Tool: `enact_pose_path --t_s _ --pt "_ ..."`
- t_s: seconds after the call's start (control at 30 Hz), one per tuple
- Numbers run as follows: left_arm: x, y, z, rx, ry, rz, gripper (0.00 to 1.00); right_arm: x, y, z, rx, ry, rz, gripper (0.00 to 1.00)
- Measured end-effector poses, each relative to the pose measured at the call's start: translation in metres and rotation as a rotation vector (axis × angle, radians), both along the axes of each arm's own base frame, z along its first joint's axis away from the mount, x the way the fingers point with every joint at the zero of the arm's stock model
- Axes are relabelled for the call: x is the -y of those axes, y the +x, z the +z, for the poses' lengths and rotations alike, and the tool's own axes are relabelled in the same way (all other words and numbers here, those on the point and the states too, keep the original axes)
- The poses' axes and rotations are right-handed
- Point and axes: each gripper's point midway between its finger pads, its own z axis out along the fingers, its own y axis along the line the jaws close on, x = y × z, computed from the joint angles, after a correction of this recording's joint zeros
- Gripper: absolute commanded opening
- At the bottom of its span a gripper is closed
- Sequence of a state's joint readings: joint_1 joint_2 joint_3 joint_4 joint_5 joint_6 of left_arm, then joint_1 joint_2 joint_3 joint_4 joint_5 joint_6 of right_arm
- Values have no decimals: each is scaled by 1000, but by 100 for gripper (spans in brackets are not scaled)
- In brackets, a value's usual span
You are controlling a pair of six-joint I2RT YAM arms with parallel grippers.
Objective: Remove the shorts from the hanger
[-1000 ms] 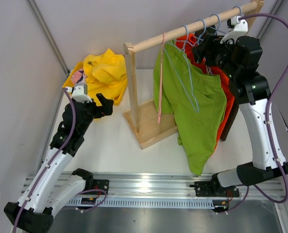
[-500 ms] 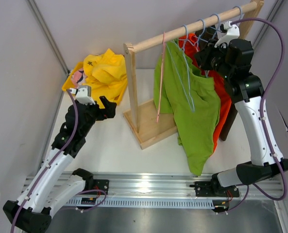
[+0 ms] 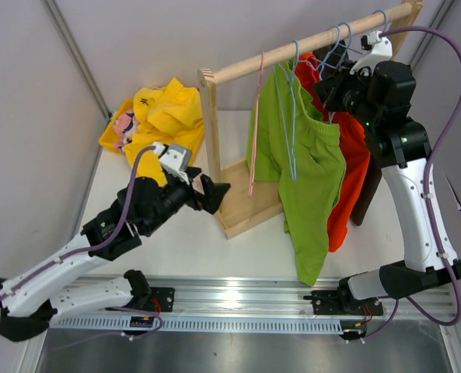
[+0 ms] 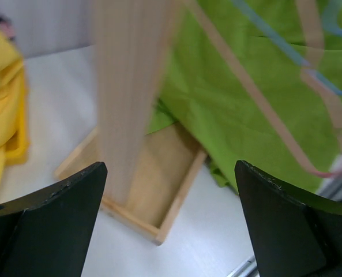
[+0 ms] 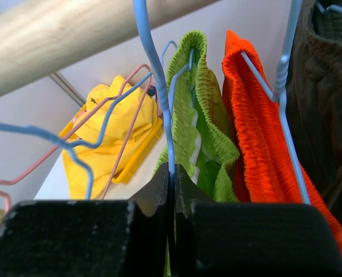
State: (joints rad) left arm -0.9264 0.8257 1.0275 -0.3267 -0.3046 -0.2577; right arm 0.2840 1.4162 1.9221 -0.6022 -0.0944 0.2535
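1. The left gripper (image 3: 214, 194) is wide open with nothing in it. It is well above the table (image 3: 238, 252) near the middle, just beside the left end of the wooden rack's base (image 3: 242, 208).
2. In the left wrist view the rack's post (image 4: 127, 86) stands between the 2 fingers (image 4: 49, 219). I can't tell if they touch it.
3. The right gripper (image 3: 325, 84) is up at the rail (image 3: 308, 43) over the far right corner, jaws pinched closed on the wire of a blue hanger (image 5: 159, 98). I can't say for sure which pair that hanger carries.
4. 3 pairs hang on the rail: lime green shorts (image 3: 304, 179) nearest the post, orange shorts (image 3: 350, 155) right against them, and dark shorts (image 3: 368, 194) toward the right end. The green pair hangs lowest.
5. The yellow shorts (image 3: 168, 116) are off the rack, heaped in the far left corner. The pink patterned shorts (image 3: 123, 123) peek out at the heap's left side.
6. 1 empty pink hanger (image 3: 255, 132) dangles from the rail between the post and the green pair.
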Motion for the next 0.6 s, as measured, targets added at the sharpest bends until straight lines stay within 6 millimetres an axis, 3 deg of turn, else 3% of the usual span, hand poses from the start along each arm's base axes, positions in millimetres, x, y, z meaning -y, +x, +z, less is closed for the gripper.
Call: enact_pose_path --t_s 0.13,0.17,0.27,0.4,0.5,0.6 --pt "50 -40 39 76 -3 -180 99 7 -21 18 32 19 -8 0" --pt "69 -57 45 88 2 -253 99 10 -30 24 44 27 -10 0" --pt "109 -85 55 117 9 -365 99 19 -57 43 85 51 -20 0" --pt "170 -118 42 126 53 -482 99 30 -92 61 136 91 -32 0" --pt "216 -136 22 120 101 -549 99 36 -113 59 147 111 -38 0" --pt "254 -146 12 126 125 -582 99 38 -120 54 136 116 -40 0"
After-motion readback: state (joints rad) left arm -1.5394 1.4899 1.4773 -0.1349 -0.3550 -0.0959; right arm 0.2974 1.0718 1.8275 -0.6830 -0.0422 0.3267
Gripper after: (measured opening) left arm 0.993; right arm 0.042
